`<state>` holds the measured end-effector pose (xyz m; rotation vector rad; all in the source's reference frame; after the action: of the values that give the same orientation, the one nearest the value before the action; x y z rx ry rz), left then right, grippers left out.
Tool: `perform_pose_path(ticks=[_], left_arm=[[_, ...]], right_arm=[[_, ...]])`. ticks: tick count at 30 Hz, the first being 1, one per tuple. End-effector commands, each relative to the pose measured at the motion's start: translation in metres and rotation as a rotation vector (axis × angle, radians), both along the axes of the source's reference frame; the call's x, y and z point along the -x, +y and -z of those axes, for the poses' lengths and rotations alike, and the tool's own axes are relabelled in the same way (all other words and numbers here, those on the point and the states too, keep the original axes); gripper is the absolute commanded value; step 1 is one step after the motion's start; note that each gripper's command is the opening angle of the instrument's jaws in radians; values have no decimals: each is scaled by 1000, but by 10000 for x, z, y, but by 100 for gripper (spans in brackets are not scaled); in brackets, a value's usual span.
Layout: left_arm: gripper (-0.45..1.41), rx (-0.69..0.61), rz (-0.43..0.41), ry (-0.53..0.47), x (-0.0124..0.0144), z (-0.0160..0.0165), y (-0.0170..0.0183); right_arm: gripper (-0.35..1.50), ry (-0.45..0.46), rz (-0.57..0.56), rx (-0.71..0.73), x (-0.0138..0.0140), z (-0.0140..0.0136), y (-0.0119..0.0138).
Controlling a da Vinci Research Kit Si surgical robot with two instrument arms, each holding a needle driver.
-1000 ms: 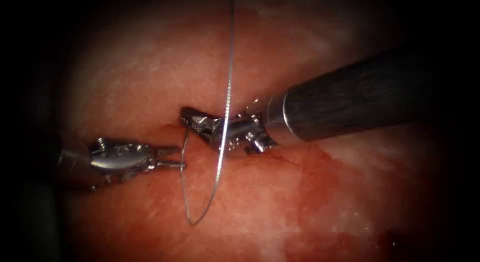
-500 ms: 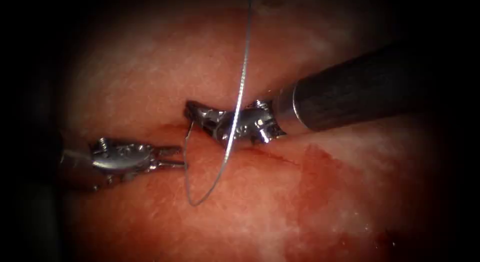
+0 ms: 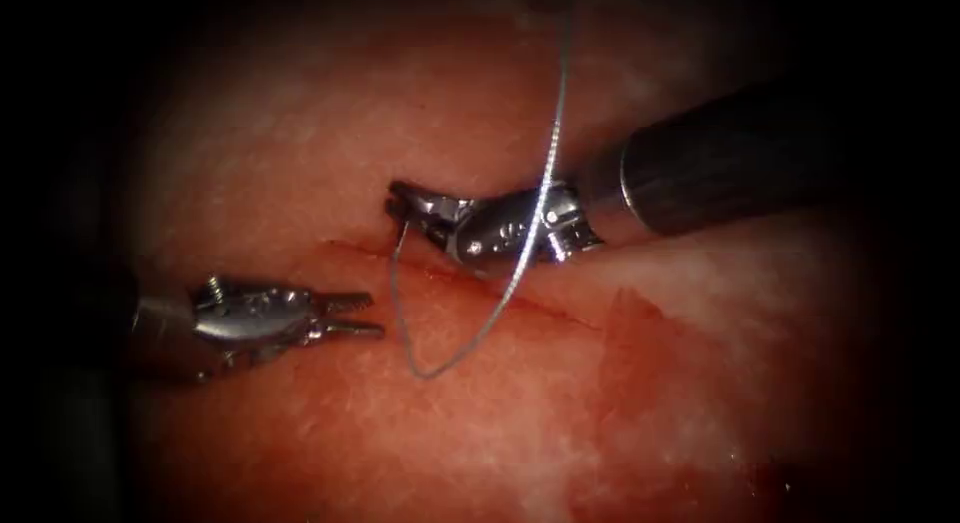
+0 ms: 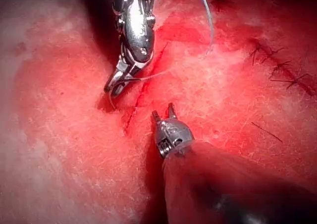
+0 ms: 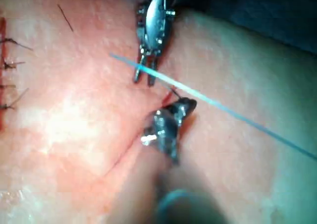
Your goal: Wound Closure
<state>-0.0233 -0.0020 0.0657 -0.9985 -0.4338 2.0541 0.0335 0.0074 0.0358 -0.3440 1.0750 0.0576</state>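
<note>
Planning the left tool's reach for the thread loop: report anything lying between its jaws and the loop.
Nothing visible does. The left tool, jaws open and empty, faces the thread loop across a short strip of bare tissue. The right tool, holding the needle at the thread's end, sits above that path.

1. In the endoscope view the light falls as a round pool centred near the right tool point(image 3: 405, 201). Well away from both tools, the tissue point(image 3: 300, 133) fades into a dark ring.
2. Hard glints sit on the metal wrist behind the right tool's closed jaws, which grip the needle point(image 3: 519, 273). The thread gleams above that tool.
3. The left tool point(image 3: 350, 316), jaws parted and holding nothing, catches softer highlights. The shaft behind it lies in gloom.
4. A narrow shadow hugs the tissue just beneath the right tool.
5. Both wrist views are strongly lit. In the left wrist view a deep shadow flanks the right tool, and glare whitens its body.
</note>
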Motion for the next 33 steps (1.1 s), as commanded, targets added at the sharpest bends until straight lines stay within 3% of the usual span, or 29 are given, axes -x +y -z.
perform_pose_path(ticks=[1,12,23,29,33], left_arm=[[-1,-6,0,-2,5,-6,-13],[-1,-23,18,17,3,-41,-20],[-1,-48,14,24,2,-62,-27],[-1,-51,10,24,2,-62,-27],[-1,-51,10,24,2,-62,-27]], right_arm=[[-35,6,-2,-14,-5,-3,-7],[-35,33,-32,-60,-3,2,6],[-35,33,41,179,-4,18,11],[-35,41,36,180,-4,21,14],[-35,82,-13,69,-4,22,19]])
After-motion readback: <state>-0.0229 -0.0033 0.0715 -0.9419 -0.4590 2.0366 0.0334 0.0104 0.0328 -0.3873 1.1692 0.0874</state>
